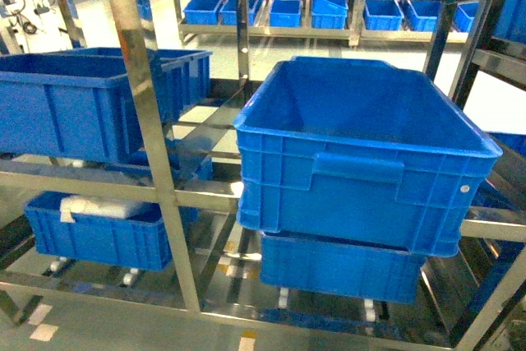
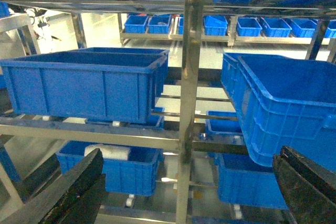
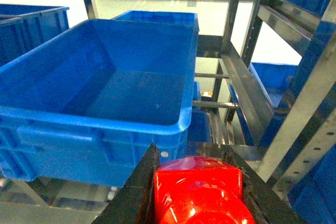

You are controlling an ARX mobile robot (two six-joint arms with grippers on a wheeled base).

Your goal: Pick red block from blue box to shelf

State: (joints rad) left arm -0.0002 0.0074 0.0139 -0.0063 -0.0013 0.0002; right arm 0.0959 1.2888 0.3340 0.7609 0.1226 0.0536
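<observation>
My right gripper (image 3: 192, 153) is shut on the red block (image 3: 199, 192), a glossy cube with its round stud facing the camera. The block is held in front of the shelf (image 3: 294, 124), just before the rim of a large dark blue crate (image 3: 105, 87). In the left wrist view my left gripper (image 2: 190, 157) is open with nothing between its black fingers (image 2: 79, 187), and it faces a steel upright of the shelf (image 2: 188, 103). The head view shows the shelf (image 1: 152, 145) but neither gripper. Blue boxes are in view.
Ribbed blue crates fill the rack: a large one (image 1: 362, 145) stacked on another at right, one (image 1: 90, 104) at upper left, and a lower one (image 1: 99, 232) holding a white bundle (image 1: 99, 207). Small blue bins (image 1: 329, 12) line a far rack.
</observation>
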